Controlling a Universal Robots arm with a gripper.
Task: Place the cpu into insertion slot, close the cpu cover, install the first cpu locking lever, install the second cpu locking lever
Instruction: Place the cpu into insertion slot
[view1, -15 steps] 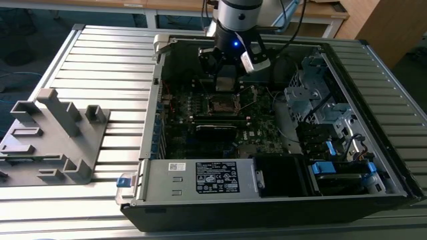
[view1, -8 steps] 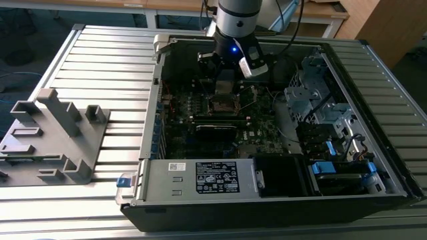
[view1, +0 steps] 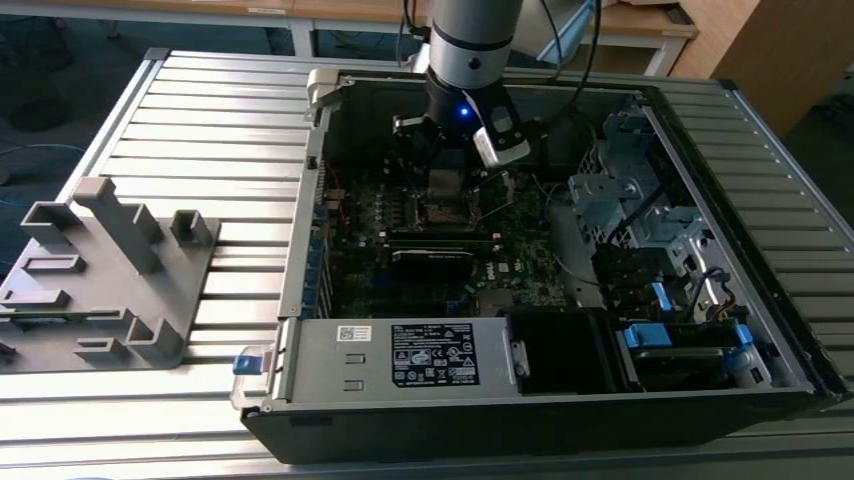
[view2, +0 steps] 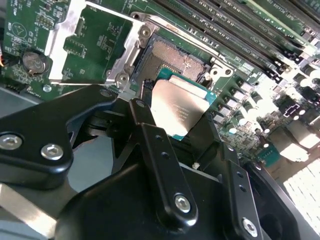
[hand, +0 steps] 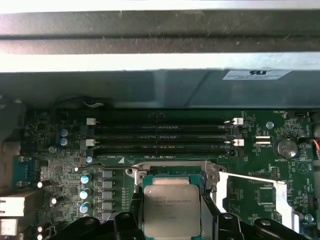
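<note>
- The pincer is clamped on the cpu. Its black fingers press on two opposite edges of the chip.
- In the first wrist view the cpu sits between the tips of the pincer. Its grey metal lid faces up and a thin green rim shows around it.
- The chip is close to square, so it has no clear long axis. Its edges run parallel to the edges of the insertion slot.
- The cpu lies just short of the insertion slot, overlapping the slot's edge nearest the pincer. The contact field beyond it is bare. I cannot tell whether chip and slot touch.
- The cpu cover is swung open and stands tilted up from the board to one side of the slot, clear of the fingers. In the first wrist view its silver frame stands just beside the pincer.
- Beyond the slot, further from the pincer, run the memory slots, then the case wall.
- A coin battery sits past the cover.
- In the exterior view the pincer reaches down into the open computer case.
</note>
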